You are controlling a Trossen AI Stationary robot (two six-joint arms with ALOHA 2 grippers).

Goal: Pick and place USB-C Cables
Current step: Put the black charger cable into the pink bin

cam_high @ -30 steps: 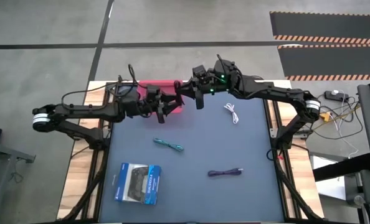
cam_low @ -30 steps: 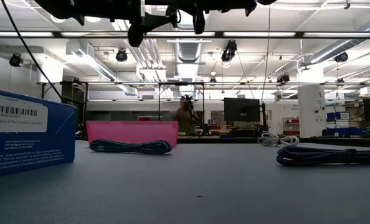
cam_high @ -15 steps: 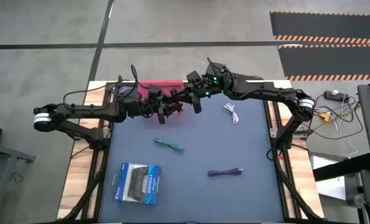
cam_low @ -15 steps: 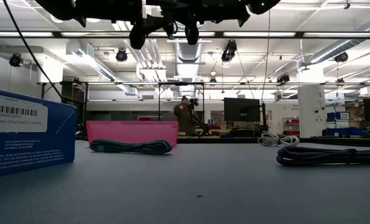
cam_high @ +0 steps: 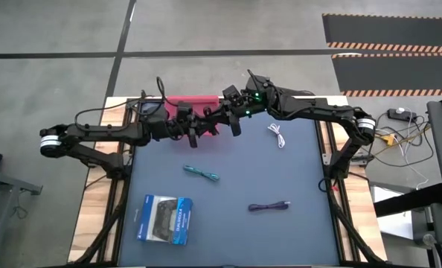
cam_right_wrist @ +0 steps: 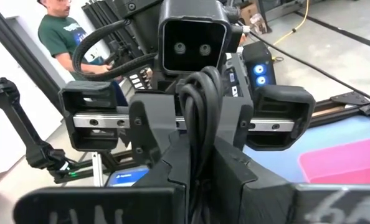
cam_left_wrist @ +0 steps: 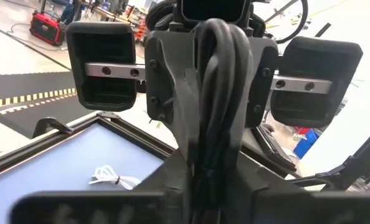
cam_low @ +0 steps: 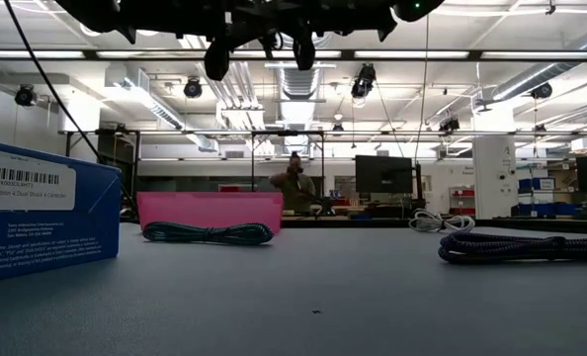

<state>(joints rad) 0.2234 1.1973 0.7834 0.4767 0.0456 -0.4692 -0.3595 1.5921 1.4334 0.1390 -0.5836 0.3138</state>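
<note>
A black bundled cable point(cam_left_wrist: 219, 93) is held in the air between my two grippers, above the near edge of the pink tray point(cam_high: 195, 103) at the table's far side. My left gripper point(cam_high: 206, 125) comes from the left and my right gripper point(cam_high: 225, 119) from the right. They face each other tip to tip, both shut on the bundle. The white cable point(cam_high: 277, 135), the teal cable point(cam_high: 201, 173) and the dark purple cable point(cam_high: 269, 206) lie flat on the dark mat. My left gripper point(cam_left_wrist: 216, 165) pinches the black bundle's two sides point(cam_left_wrist: 200, 149) between its two fingers, coming level from the table's left. The bundle stands on end, lifted clear, its looped end point(cam_left_wrist: 219, 34) above the fingers. My right gripper point(cam_right_wrist: 203, 165) pinches the same bundle's sides point(cam_right_wrist: 194, 146) between its two fingers, level from the table's right. The bundle's loop point(cam_right_wrist: 200, 81) rises above the fingers, clear of the tray and table.
A blue-and-white boxed game controller point(cam_high: 164, 219) lies near the front left and fills the low view's left edge point(cam_low: 37, 213). A person point(cam_right_wrist: 60, 31) stands in the room behind the table. The mat's middle between the cables is bare.
My right gripper has gone toward the table's left, up to my left gripper over the tray's near edge, and has stayed there for the last half second.
</note>
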